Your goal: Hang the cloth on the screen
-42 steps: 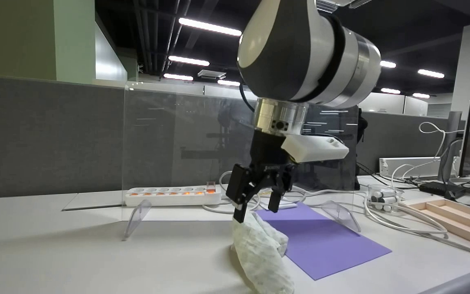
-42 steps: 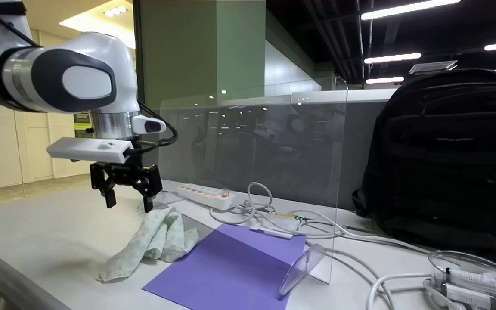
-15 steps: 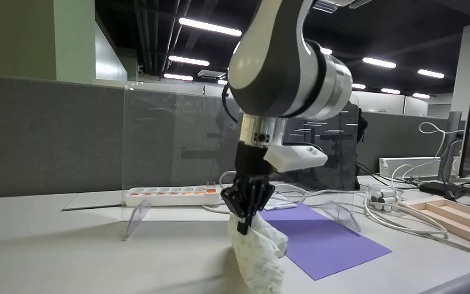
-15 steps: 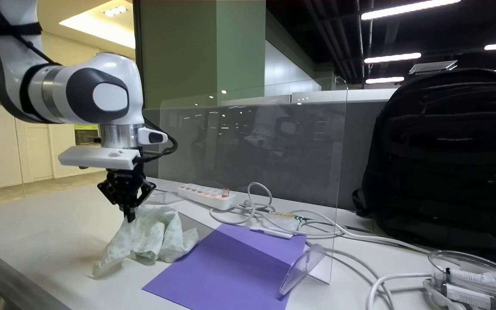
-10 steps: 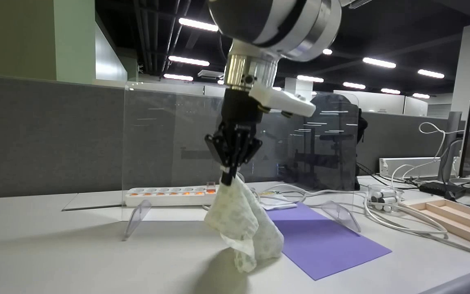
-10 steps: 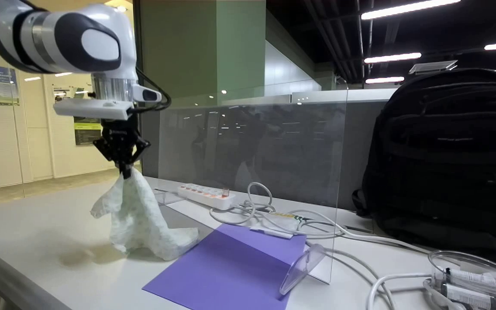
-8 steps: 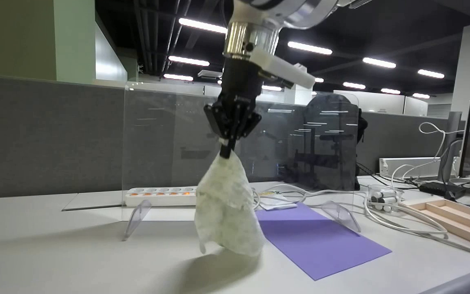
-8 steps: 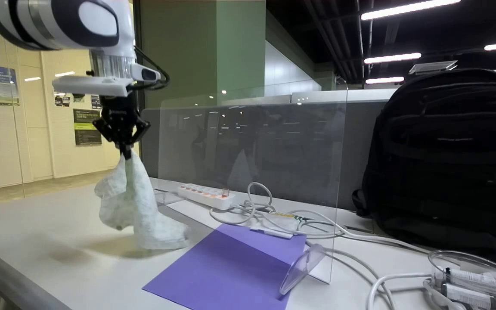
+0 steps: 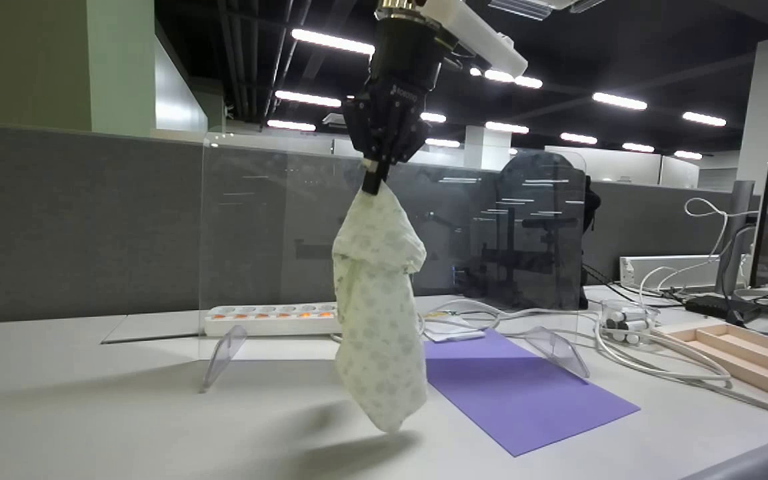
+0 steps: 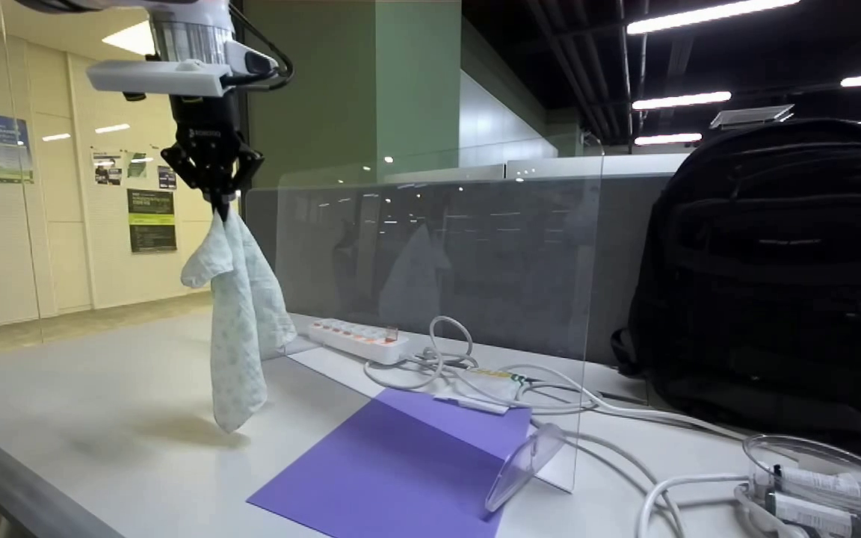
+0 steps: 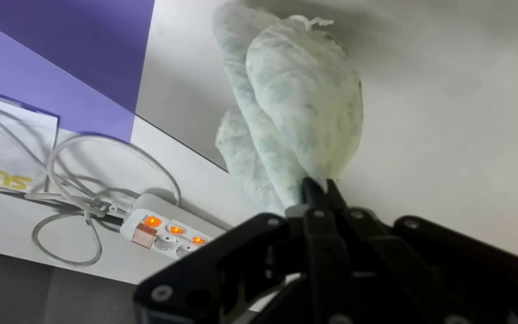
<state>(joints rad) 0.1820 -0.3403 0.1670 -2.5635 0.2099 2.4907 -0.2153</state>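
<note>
A pale green patterned cloth (image 9: 381, 313) hangs in folds from my gripper (image 9: 375, 184), which is shut on its upper end. Its lower tip is just above the table, over its own shadow. In an exterior view the cloth (image 10: 240, 344) drapes in separate folds below the gripper (image 10: 220, 211). The screen, a clear upright panel (image 9: 271, 233) on clear feet (image 9: 225, 357), stands behind the cloth; the fingertips are near the height of its top edge. In the wrist view, the cloth (image 11: 304, 99) bunches at the fingertips of the gripper (image 11: 323, 183), partly hiding the pinched part.
A purple sheet (image 9: 524, 400) lies on the table, partly under the screen. Behind the panel are a white power strip (image 10: 359, 340) and loose cables (image 10: 445, 351). A black backpack (image 10: 774, 299), a clear container of small bottles (image 10: 823, 489) and a wooden tray (image 9: 751, 363) stand farther along.
The gripper was open above the crumpled cloth, then came down and shut on it. It has since risen well upward, lifting the cloth off the table so that it hangs at length.
</note>
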